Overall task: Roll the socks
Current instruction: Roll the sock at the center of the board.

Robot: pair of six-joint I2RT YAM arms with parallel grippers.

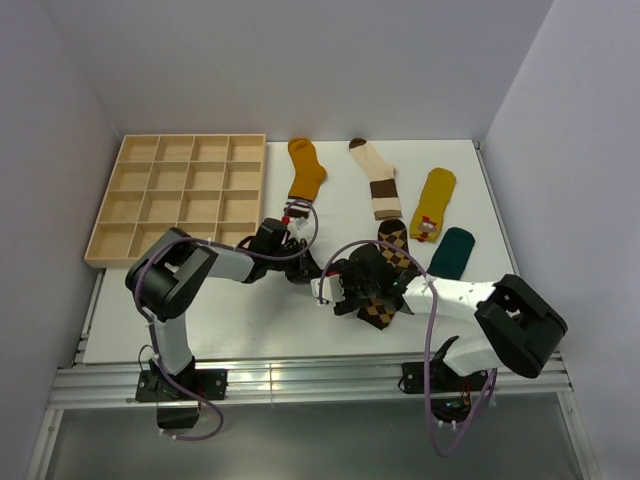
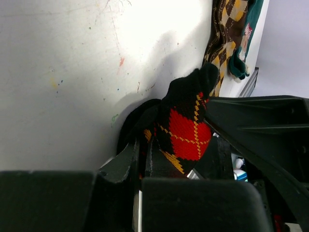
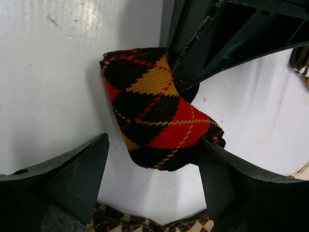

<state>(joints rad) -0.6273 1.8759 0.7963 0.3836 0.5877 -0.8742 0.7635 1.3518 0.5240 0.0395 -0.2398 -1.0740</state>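
A black, red and yellow argyle sock (image 3: 154, 111) lies bunched into a short thick bundle on the white table. My left gripper (image 2: 141, 154) is shut on one end of this sock (image 2: 186, 130), and its black fingers (image 3: 207, 43) come in from the top of the right wrist view. My right gripper (image 3: 153, 145) stands open, one finger on each side of the bundle's near end; the right one is at its edge. In the top view both grippers, left (image 1: 300, 266) and right (image 1: 336, 288), meet at the table's middle and hide this sock.
A brown argyle sock (image 1: 381, 312) lies under the right gripper. Behind lie a mustard sock (image 1: 305, 168), a cream one with brown bands (image 1: 377, 180), a yellow one (image 1: 432, 203) and a teal one (image 1: 452, 252). A wooden compartment tray (image 1: 180, 195) sits at the back left.
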